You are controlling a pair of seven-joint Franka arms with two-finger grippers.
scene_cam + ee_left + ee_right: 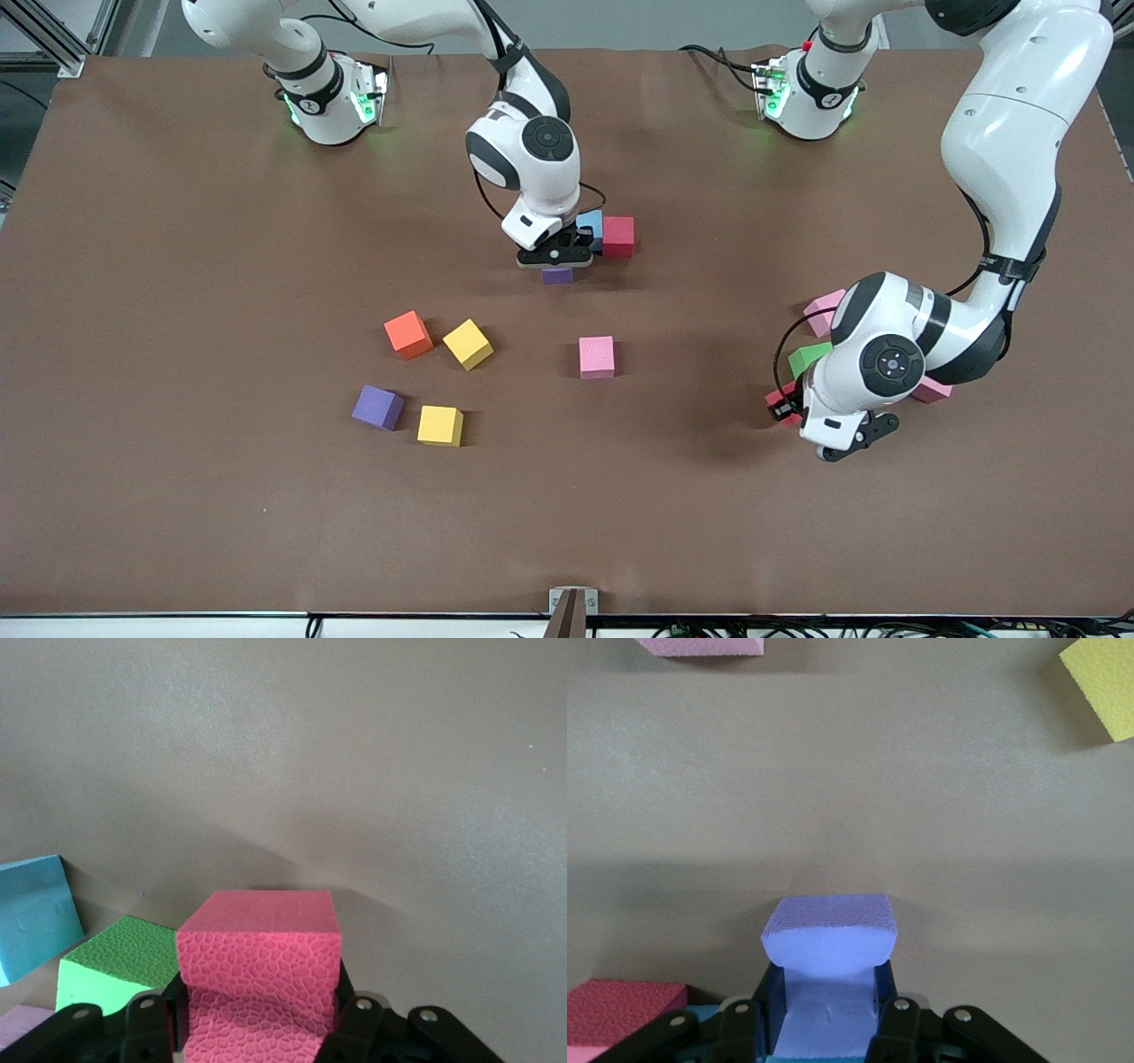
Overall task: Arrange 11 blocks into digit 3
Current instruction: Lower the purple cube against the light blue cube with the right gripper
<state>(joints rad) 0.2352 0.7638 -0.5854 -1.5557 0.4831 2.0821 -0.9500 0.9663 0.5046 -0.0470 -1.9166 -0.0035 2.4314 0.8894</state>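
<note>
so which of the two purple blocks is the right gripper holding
The purple block squeezed between the right gripper's fingers, beside the light blue block and red block. The other purple block lies loose on the table, beside a yellow block, nearer the front camera.

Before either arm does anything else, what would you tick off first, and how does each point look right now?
1. Right gripper has a firm hold: ok, jaws shut on the purple block, squeezed between them.
2. Left gripper has a hold: ok, jaws shut on a red block.
3. Purple block sits beside the started figure: ok, it is next to the light blue block and a second red block.
4. Purple block touches its neighbours: cannot tell, the gripper hides the joint.
5. Green block stands clear of the left jaws: ok, close beside them, apart.
6. Loose blocks remain to place: ok, an orange block and others lie nearer the front camera.
</note>
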